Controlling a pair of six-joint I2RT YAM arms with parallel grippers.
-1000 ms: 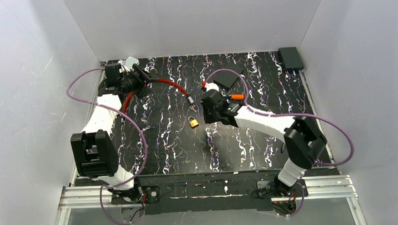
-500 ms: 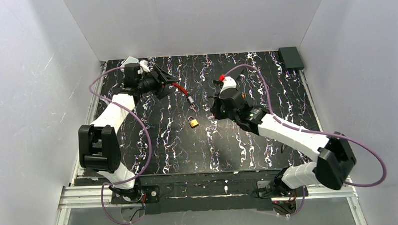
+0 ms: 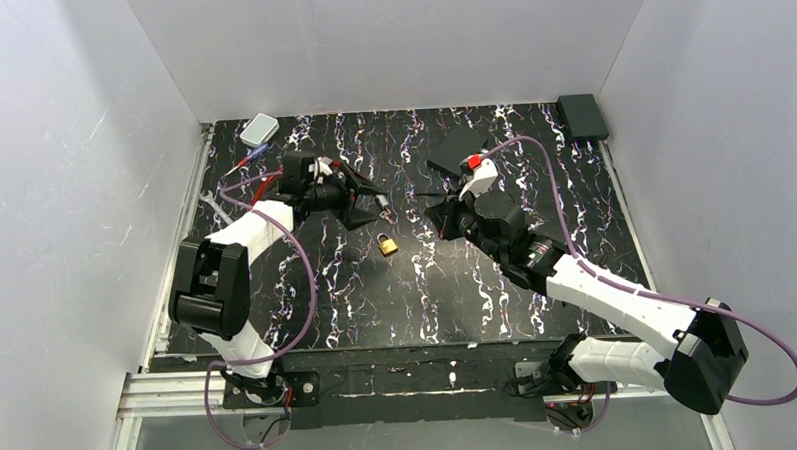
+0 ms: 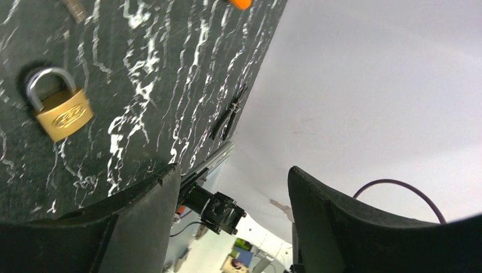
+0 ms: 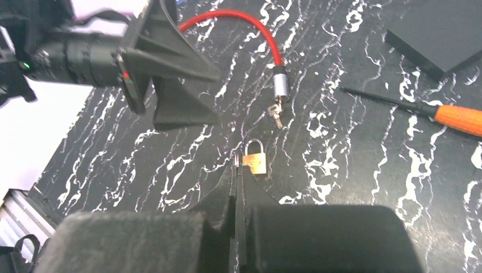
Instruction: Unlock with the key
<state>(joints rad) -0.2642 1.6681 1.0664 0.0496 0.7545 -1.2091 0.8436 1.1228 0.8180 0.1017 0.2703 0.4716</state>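
1. On the black white-veined table point(image 3: 477, 302), near its middle, we see the tiny silvery metal key point(image 5: 276, 115) lying flat in its small bunch.
2. It sits right at the metal tip of the red cable loop lock point(image 5: 245, 20). We cannot tell whether the two touch.
3. Just nearer to the arms lies the small brass-yellow padlock point(image 5: 256, 161), its shackle pointing toward the key. A strip of bare table separates them.
4. We see the left tool point(image 3: 367, 208) with its fingers spread wide and nothing between them. It sits left of the key and the cable tip, near but not touching either, with the red cable curving away behind it.
5. From the left wrist view, the padlock lies beyond the tool's left finger point(image 4: 113, 227), outside the gap.
6. We see the right tool point(image 5: 237, 168) with its fingers pressed together, and no object shows between them. Its tip points at the padlock and ends high above the table. It touches neither the table nor the lock.
7. Neither tool holds the key.
8. To the right lies a screwdriver with an orange handle point(image 5: 457, 120), and beyond it a flat black block point(image 5: 443, 34).
9. A small light-grey box point(image 3: 259, 129) rests at the far left of the table, and a dark box point(image 3: 582, 116) sits at the far right corner.
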